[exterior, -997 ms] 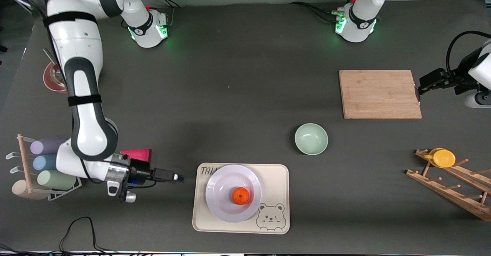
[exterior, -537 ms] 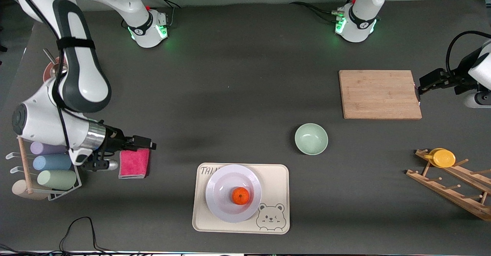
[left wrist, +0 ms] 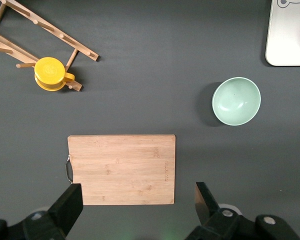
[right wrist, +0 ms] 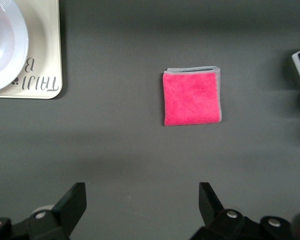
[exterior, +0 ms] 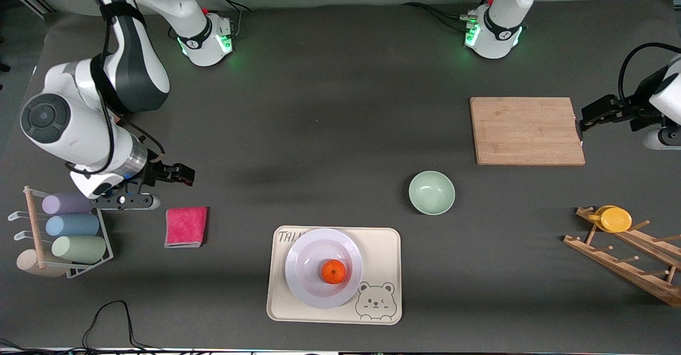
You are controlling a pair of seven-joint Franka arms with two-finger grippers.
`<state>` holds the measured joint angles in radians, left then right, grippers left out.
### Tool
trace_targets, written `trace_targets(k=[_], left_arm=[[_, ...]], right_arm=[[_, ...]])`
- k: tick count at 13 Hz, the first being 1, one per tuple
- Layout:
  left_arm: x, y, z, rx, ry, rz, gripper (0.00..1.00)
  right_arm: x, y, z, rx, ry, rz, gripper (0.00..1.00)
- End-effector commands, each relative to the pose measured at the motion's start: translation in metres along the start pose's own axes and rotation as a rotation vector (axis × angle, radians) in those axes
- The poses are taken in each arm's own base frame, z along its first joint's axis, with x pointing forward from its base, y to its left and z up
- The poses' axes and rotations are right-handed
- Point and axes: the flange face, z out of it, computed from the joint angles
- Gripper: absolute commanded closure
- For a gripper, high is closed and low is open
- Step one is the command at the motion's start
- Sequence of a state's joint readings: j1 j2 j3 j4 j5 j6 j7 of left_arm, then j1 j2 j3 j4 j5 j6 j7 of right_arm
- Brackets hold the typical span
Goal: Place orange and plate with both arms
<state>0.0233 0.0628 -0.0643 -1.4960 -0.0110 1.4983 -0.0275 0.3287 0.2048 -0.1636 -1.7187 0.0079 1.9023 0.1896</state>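
Even overhead light falls on the dark surface (exterior: pixel 330 131); we see soft, faint shadows beside the green bowl (exterior: pixel 431 192), mild gloss on the plate (exterior: pixel 311 259), and sharp focus throughout.

The whole table (exterior: pixel 330 131) is seen from a high front camera facing both bases. From the left wrist, the board (left wrist: pixel 122 169) and bowl (left wrist: pixel 236 101) are looked straight down on. From the right wrist, the cloth (right wrist: pixel 192 97) and tray (right wrist: pixel 42 75) corner are caught. All four are shared with the front view.
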Motion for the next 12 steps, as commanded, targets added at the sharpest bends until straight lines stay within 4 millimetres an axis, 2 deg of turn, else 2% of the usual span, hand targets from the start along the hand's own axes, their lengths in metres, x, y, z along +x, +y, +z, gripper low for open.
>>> trace_targets(k=[1,3,6,8,10,12], left_arm=[[-0.006,0.003,-0.004,0.007,0.002,0.015,0.00],[-0.006,0.003,-0.004,0.007,0.002,0.015,0.00],[-0.006,0.003,-0.004,0.007,0.002,0.015,0.00],[-0.006,0.003,-0.004,0.007,0.002,0.015,0.00],[-0.006,0.003,-0.004,0.007,0.002,0.015,0.00],[-0.006,0.003,-0.004,0.005,0.004,0.015,0.00]], right_arm=[[0.009,0.003,-0.031,-0.027,0.030,-0.010,0.00],[0.017,0.016,-0.056,-0.031,0.032,-0.056,0.00],[0.023,0.068,-0.105,-0.038,0.017,-0.125,0.00],[0.016,0.108,-0.126,-0.034,0.035,-0.086,0.00],[0.000,0.151,-0.138,-0.021,0.041,-0.022,0.00],[-0.012,0.194,-0.140,-0.006,0.036,-0.069,0.00]])
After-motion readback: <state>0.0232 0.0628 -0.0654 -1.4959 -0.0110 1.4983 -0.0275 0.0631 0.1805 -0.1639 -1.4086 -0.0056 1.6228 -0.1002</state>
